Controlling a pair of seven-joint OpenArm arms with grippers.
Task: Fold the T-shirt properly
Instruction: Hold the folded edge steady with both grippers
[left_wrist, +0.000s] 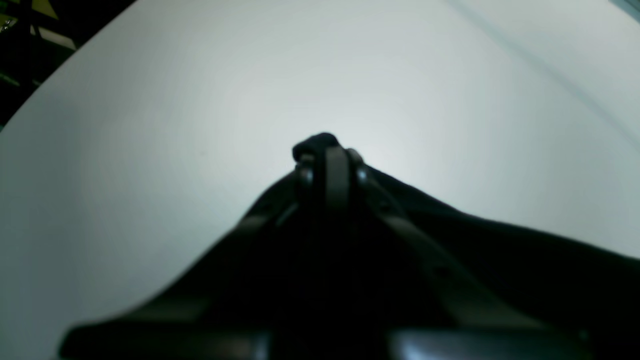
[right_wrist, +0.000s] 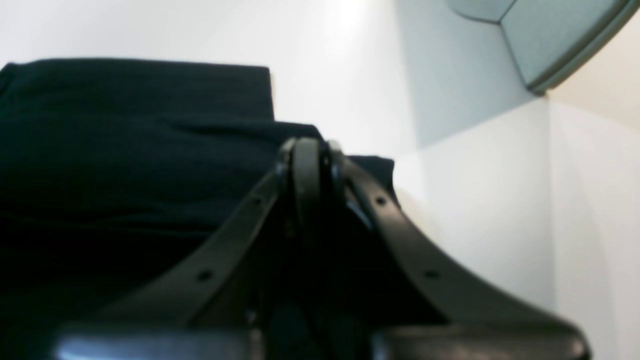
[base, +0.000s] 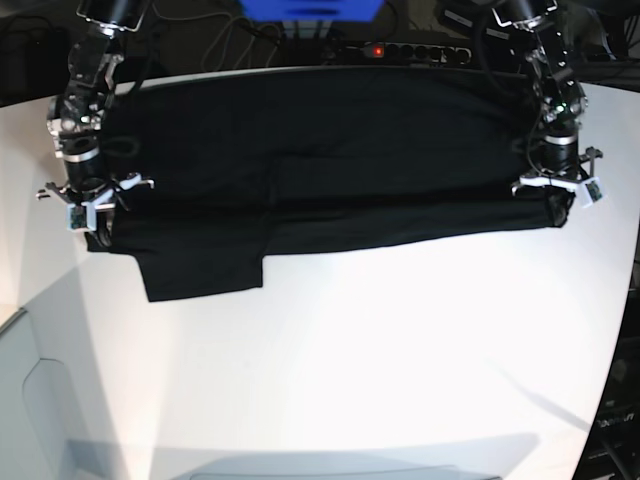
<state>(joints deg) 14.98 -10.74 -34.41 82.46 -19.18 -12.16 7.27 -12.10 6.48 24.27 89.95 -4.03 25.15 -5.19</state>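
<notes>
My left pincer (base: 556, 205) and right pincer (base: 97, 222) each pinch closed on an end of the black T-shirt (base: 330, 170), spread across the white table (base: 400, 350); one lengthwise fold looks made, further folds remain.

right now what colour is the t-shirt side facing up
Plain black T-shirt; the base view shows it best.

Bright overhead light floods the white bench (base: 400, 330), with a glare patch in the left wrist view. The black T-shirt (base: 330, 160) swallows detail, nearly featureless. Both wrist views are soft and blurred up close, edges bowed. Faint shadows fall along the bench's near side.
</notes>
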